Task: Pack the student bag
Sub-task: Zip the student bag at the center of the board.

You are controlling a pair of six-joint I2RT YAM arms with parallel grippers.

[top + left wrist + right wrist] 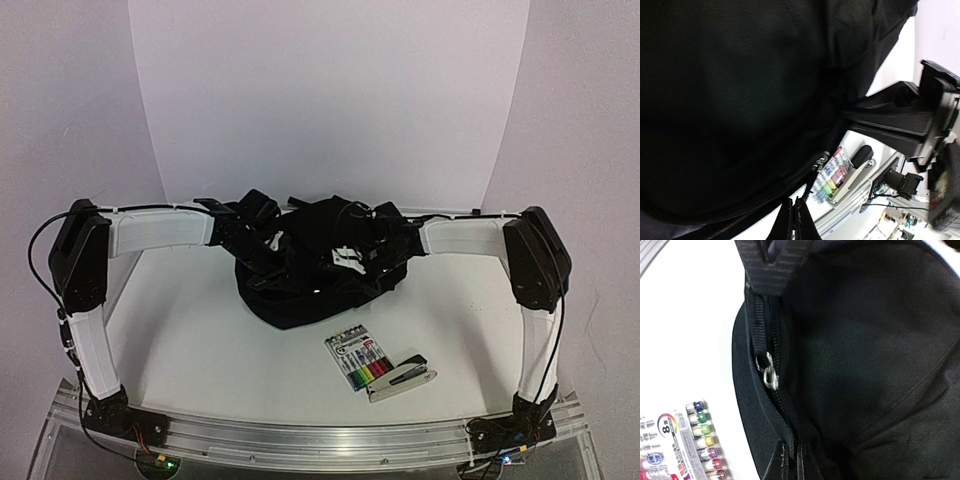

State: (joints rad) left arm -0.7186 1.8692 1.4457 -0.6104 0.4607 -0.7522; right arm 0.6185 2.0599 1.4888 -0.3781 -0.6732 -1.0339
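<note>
Right claw point(791, 450) pinching student bag point(300, 295), arm extended

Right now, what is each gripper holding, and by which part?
Both pinch the student bag: right gripper on its zipper edge, left gripper on black fabric, exact spot unclear.

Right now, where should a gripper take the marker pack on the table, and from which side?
Probably from straight above, pinching the marker pack across its long edges near its far end. It lies flat on the table, so nothing can slip under it, and the stapler crowds its near right corner.
</note>
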